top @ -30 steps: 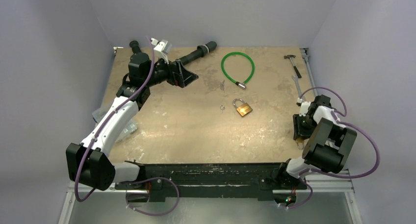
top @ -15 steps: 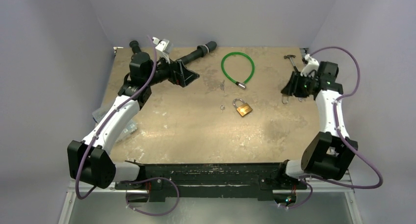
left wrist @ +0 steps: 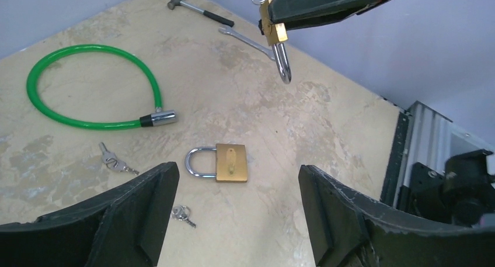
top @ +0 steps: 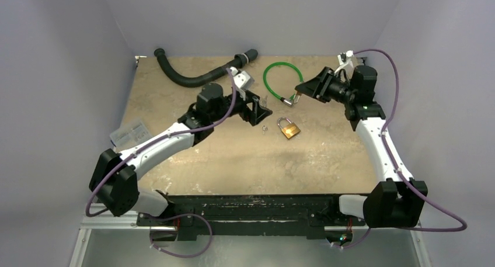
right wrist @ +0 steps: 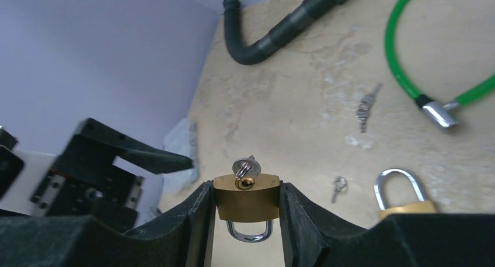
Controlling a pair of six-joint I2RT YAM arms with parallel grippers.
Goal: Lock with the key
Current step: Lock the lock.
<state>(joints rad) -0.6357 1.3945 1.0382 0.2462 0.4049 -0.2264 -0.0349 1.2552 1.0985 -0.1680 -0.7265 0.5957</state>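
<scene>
The brass padlock [right wrist: 245, 196] is held clear of the mottled beige worktop [top: 233, 156], clamped between the right jaws, with the key [right wrist: 244, 167] seated in its keyhole. The left jaws are spread wide and empty near a second padlock [left wrist: 225, 162] laid beside loose keys [left wrist: 114, 160]. A green cable lock [top: 283, 80] and a black hose [top: 192, 77] are laid farther back; pale lilac walls enclose the worktop. The held padlock's flanks are covered by the jaws, and whether its shackle is latched cannot be judged.

The tabletop [left wrist: 303, 121] looks like worn, blotchy matt board. The lock [right wrist: 245, 200] is satin brass with a glossy silvery shackle [right wrist: 250, 233]; the cable loop [left wrist: 87, 125] is glossy green plastic.
</scene>
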